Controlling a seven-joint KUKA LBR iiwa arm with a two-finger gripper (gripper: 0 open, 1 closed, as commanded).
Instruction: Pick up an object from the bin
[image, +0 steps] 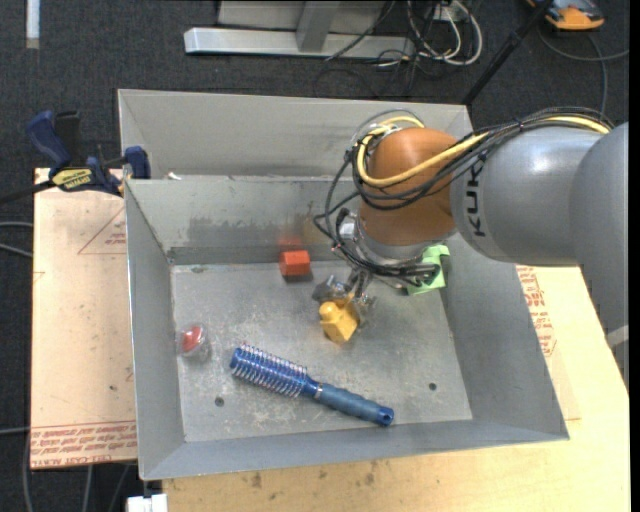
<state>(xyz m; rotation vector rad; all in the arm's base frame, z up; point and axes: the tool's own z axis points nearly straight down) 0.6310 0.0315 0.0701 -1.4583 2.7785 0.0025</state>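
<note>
Hovering at the yellow lumpy thing (338, 322), mid-bin, a bit right of centre: the gripper (345, 299) sits right on top of it, touching or nearly so. Whether the jaws are apart or clamped on it can't be told, since the wrist and its orange cover (405, 185) block the view. No grip is confirmed.

Risks, as a guess:
- The yellow thing is small and irregular, so an off-centre pinch could squirt it sideways or tip it out on the lift.
- It lies flat on the metal, so the tips may scrape the floor first.
- The orange-red block (295, 263) is near, up-left by the back wall. It is apart from the yellow thing and unlikely to get caught.
- The green thing (432, 270) is just beside the wrist and partly hidden, so a swing of the arm (540, 200) could knock it.
- The blue hairbrush (300, 383) toward the front and the small red-and-clear thing (192, 339) at left are well apart and no threat.

Surface: the bin (250, 135) is grey metal with sloped walls. Its floor is scuffed, speckled with pale marks and likely slick, so things would slide.

Room: dark carpet (60, 60) lies around the bin, with cables (440, 40) and a metal stand foot (290, 38) behind it.
</note>
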